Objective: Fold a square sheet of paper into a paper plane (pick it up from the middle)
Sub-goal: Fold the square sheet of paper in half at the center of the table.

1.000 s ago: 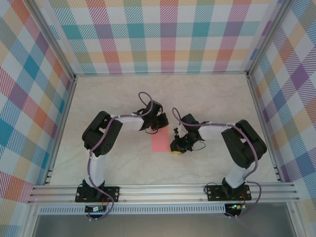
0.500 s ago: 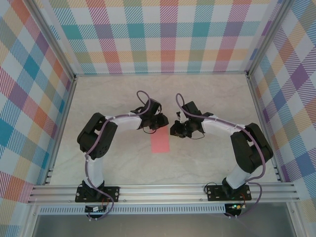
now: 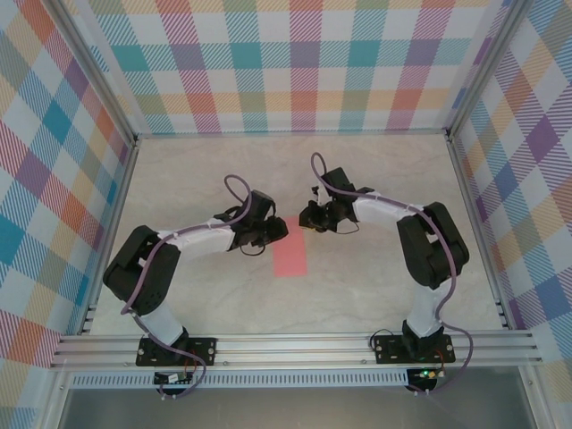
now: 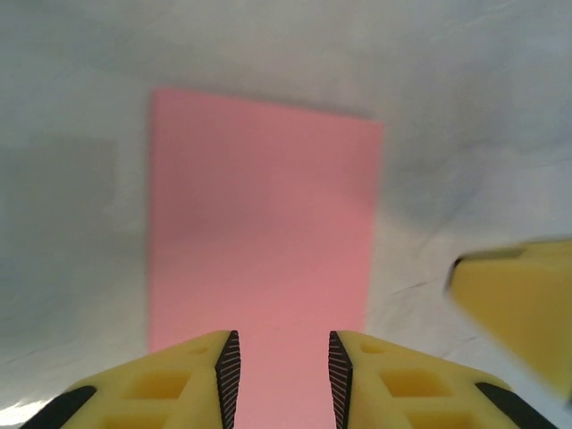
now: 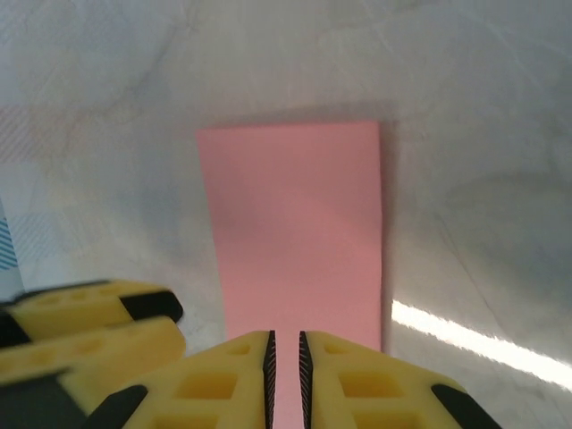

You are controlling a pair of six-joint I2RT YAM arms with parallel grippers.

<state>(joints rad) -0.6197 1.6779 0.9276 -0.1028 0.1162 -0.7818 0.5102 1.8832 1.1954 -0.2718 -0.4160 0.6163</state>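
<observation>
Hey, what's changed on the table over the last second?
The right gripper swung from the right edge of the pink paper strip up to its far end. The left gripper drew back leftward from that end, and its jaws now stand apart. The strip stayed flat and unmoved.

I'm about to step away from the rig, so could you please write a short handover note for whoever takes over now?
Left tool: open, empty, at the paper's far end.
Right tool: jaws a slit apart, empty, at that end too.
Paper: a pink strip, flat on the table, between the arms.
Done: apparently the first fold.
To do: all the nose and wing folds.
</observation>
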